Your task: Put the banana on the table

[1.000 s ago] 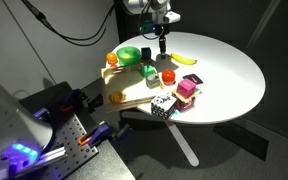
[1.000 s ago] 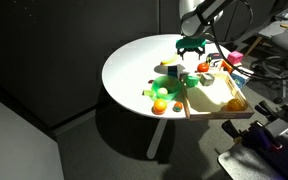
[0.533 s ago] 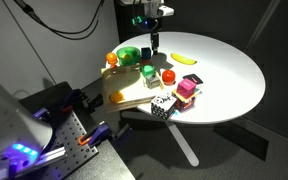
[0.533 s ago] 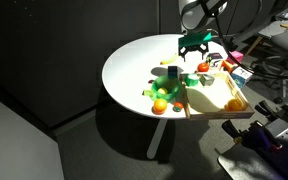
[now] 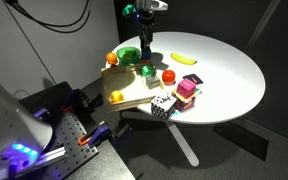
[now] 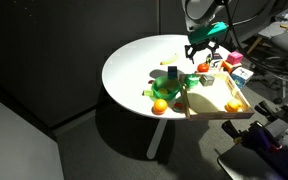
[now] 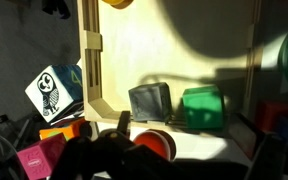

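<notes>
Lying on the table [image 5: 224,80], the banana [image 5: 185,58] escapes the wrist view; end effector [image 6: 202,53] spread.

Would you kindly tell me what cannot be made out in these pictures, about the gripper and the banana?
1. Gripper: small in both exterior views, but its dark fingers stand apart at the wrist view's bottom edge, so it can be made out as open.
2. Banana: lies outside the wrist view's frame, so that view shows nothing of it.
3. Yellow piece: cut off by the wrist view's top edge.
</notes>
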